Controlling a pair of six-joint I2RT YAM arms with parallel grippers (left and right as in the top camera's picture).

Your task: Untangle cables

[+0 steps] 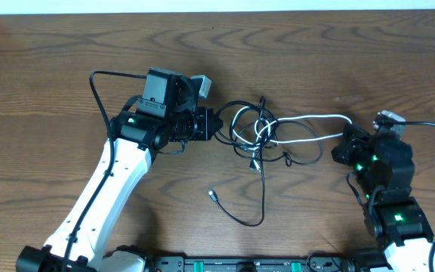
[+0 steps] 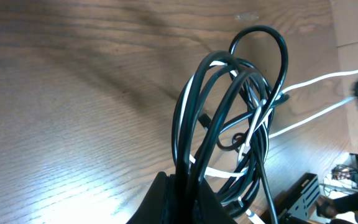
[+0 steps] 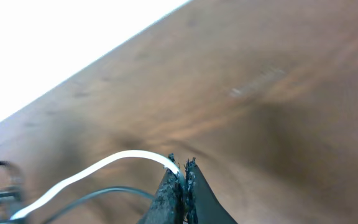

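we see a table (image 1: 51,68) of brown grained wood, smooth and semi-gloss, with pale glare toward seven o'clock in the left wrist view. the black cables (image 2: 182,130) have a smooth, glossy plastic-looking sheath, the white cable (image 3: 132,153) a duller one. at seven o'clock overhead the left arm (image 1: 100,193) has a smooth white plastic-looking shell, and the fingers (image 3: 165,194) of the right gripper (image 3: 183,165) look matt black and rough-edged.

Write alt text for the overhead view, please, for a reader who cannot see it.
A tangle of cables on a wooden table is held from both sides: the left gripper grips its black loops, the right gripper the white cable.
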